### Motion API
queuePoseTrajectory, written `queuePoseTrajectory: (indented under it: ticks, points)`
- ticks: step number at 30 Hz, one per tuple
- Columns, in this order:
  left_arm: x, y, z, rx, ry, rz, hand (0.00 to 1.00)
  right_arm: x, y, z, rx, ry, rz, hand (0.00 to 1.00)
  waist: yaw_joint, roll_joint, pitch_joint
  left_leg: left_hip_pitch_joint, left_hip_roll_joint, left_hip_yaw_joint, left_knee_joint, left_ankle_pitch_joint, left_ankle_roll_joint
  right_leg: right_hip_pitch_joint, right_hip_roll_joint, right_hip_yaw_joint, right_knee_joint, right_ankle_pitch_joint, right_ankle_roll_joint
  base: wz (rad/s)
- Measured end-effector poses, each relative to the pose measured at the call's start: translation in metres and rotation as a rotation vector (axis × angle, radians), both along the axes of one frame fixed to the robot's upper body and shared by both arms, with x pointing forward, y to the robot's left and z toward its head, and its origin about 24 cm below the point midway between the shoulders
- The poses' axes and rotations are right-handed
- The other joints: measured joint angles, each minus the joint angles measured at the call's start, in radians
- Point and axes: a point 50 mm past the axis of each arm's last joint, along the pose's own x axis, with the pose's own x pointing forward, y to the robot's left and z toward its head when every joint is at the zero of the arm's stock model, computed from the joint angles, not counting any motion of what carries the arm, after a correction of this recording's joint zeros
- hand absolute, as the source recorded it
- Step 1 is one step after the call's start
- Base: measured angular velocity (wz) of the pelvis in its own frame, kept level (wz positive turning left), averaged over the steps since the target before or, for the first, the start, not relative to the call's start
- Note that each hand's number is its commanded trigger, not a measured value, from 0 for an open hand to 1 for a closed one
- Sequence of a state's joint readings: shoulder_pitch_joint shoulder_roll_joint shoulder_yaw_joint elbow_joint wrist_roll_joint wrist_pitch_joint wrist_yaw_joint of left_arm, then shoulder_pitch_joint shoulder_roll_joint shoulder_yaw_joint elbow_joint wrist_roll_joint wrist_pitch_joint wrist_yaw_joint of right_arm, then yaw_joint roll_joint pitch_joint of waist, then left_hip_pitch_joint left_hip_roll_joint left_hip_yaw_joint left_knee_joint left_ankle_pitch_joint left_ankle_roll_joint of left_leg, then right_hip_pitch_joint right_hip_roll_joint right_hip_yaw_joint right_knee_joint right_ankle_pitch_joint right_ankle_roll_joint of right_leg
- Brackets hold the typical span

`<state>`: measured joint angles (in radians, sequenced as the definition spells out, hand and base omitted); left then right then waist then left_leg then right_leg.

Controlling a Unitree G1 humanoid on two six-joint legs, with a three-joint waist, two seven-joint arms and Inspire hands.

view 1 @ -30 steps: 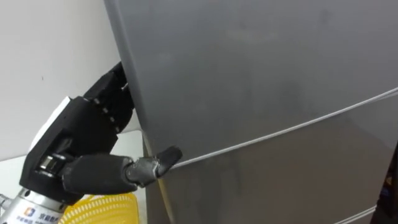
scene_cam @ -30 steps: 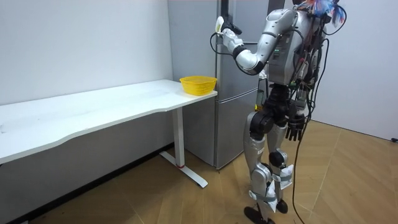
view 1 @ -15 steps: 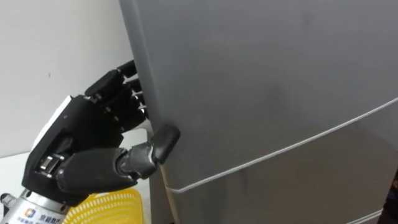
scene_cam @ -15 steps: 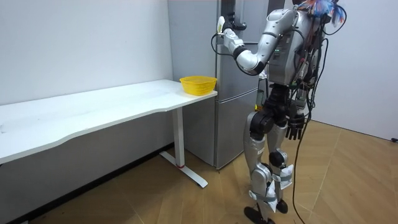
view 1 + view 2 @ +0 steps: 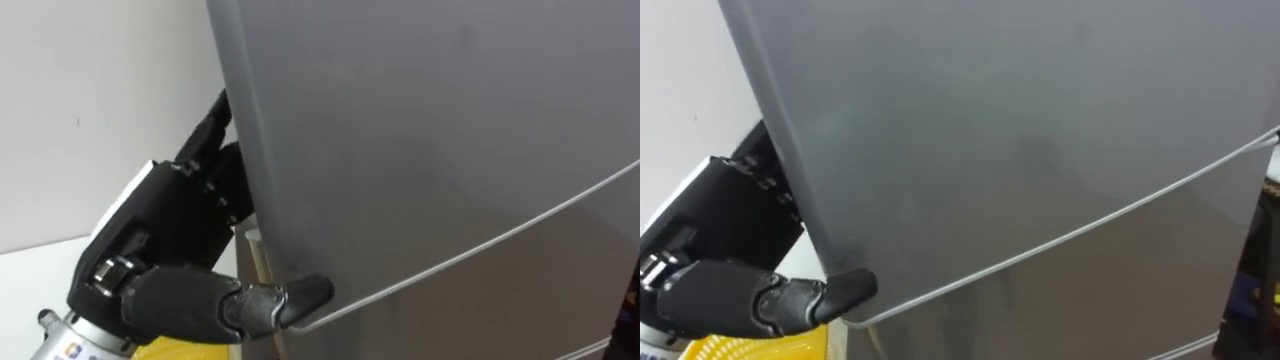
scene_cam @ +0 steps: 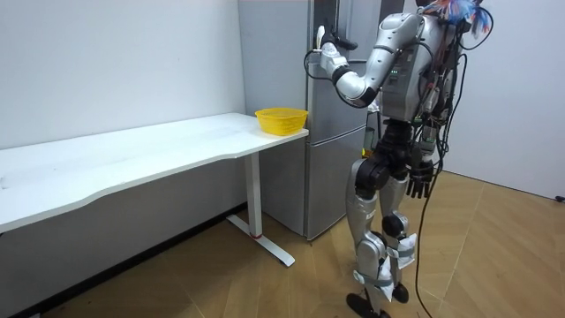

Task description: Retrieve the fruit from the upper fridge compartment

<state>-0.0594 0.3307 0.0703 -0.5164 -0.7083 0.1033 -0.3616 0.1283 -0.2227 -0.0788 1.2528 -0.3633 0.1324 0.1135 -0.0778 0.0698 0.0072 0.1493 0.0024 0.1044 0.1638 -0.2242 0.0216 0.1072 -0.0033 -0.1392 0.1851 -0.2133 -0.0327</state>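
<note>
**Item: upper door** [image 5: 420, 130] of the fridge [image 6: 328, 132]. It is a plain matt grey panel without marks. A thin pale seam runs slantwise below it and divides it from the lower door [image 5: 500, 310]. The panel covers the compartment. A narrow pale strip shows at its left edge, just under the fingers; whether the door stands ajar cannot be told.

**Eye views.** The left hand [image 5: 170, 235] is at the door's left edge, black with a white back plate. The thumb [image 5: 295, 297] lies across the front face just above the seam. The fingers [image 5: 215, 150] reach round the edge and their tips are hidden behind it, so the hand pinches the door's edge. A scrap of the yellow basket [image 5: 730, 348] shows beneath the wrist.

**Room view.** The robot stands upright on the wooden floor [image 6: 477, 256], facing the fridge, with its left arm raised to the door. The right hand [image 6: 421, 184] hangs beside the thigh with its fingers loose and holds nothing. The basket sits on the end of the white table [image 6: 159, 150], just beside the fridge.
</note>
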Motion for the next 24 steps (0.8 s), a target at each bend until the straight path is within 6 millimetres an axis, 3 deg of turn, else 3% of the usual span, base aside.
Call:
queuePoseTrajectory:
  ticks: [9, 24]
  points:
    - [-0.0003, -0.0056, -0.0035, 0.020, 0.006, -0.061, 0.00, 0.0092, 0.0020, -0.0003, 0.004, -0.015, 0.026, 0.00, -0.004, 0.004, -0.0046, -0.005, -0.001, 0.000, 0.001, 0.000, 0.000, -0.004, -0.002, -0.001, 0.001, 0.001, 0.001, 0.00]
    - [-0.0016, -0.0084, -0.0039, 0.040, -0.004, -0.101, 0.00, 0.0091, 0.0029, -0.0005, 0.013, -0.010, 0.035, 0.00, -0.011, 0.005, -0.0050, -0.018, -0.002, 0.000, 0.004, 0.000, 0.000, -0.012, -0.003, -0.003, -0.001, 0.001, 0.001, 0.00]
